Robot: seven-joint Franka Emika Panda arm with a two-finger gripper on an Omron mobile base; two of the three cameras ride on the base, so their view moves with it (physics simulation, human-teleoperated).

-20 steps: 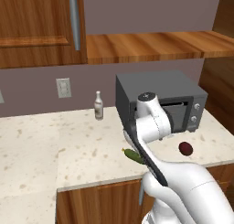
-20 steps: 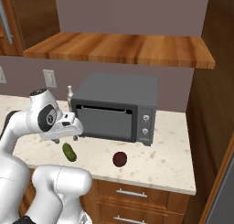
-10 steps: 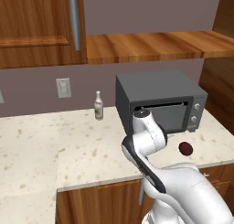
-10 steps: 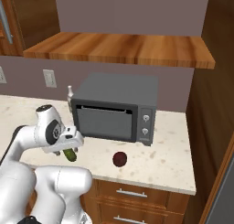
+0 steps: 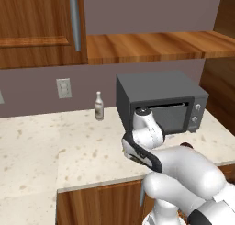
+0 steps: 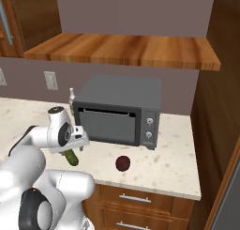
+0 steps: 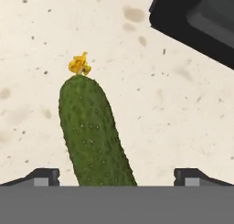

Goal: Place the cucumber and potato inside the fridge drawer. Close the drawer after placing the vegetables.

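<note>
The dark green cucumber [image 7: 93, 131] lies on the speckled counter with its yellow tip pointing away from the hand. My gripper [image 7: 119, 175] is open, low over it, with one finger tip [image 7: 45, 175] on each side of the cucumber's near end and a gap to each. In the right base view the gripper [image 6: 74, 150] hangs right above the cucumber [image 6: 71, 157]. The round reddish-brown potato [image 6: 123, 163] rests on the counter to the right of it, apart from the hand. The fridge drawer is out of view.
A dark grey microwave [image 6: 119, 111] stands just behind the cucumber and the potato, and its corner [image 7: 196, 22] is close to the hand. A small bottle [image 5: 98, 106] stands by the wall, left of the microwave. A wooden shelf [image 6: 126, 50] hangs overhead. The counter's front edge [image 6: 150, 189] is near.
The hand has come down from above the counter to just over the cucumber, and the arm has folded lower. The cucumber and the potato have stayed where they were.
</note>
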